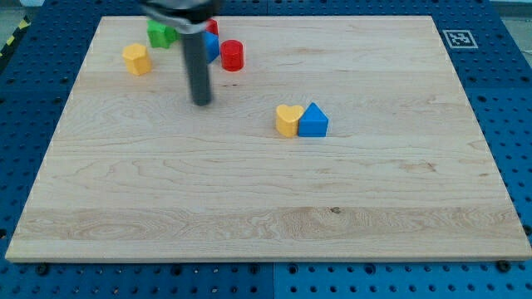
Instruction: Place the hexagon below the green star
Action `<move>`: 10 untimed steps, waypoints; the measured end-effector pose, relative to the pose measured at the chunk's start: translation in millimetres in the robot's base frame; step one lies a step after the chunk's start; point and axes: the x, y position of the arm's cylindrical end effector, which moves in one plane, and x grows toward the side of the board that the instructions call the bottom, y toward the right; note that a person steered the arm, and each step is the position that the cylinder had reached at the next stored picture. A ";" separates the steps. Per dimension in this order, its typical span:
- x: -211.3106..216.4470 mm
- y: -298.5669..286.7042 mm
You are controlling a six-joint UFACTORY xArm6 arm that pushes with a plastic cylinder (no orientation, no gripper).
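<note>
A yellow hexagon block [136, 59] sits near the board's top left. A green star block [160, 34] lies just up and right of it, partly hidden by the arm. My tip [201, 101] rests on the board, right of and below the hexagon, below the green star. A blue block [211, 46] and a red block [211, 26] peek out behind the rod. A red cylinder [232, 55] stands right of the rod.
A yellow heart block [288, 120] and a blue triangle block [313, 120] touch side by side near the board's middle. The wooden board [266, 208] lies on a blue perforated table. A marker tag [457, 37] sits at the top right.
</note>
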 end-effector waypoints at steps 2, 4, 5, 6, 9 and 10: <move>-70.9 -147.3; -107.8 -95.8; -58.4 -6.0; -30.5 41.0; -100.5 -54.1; -85.3 -124.6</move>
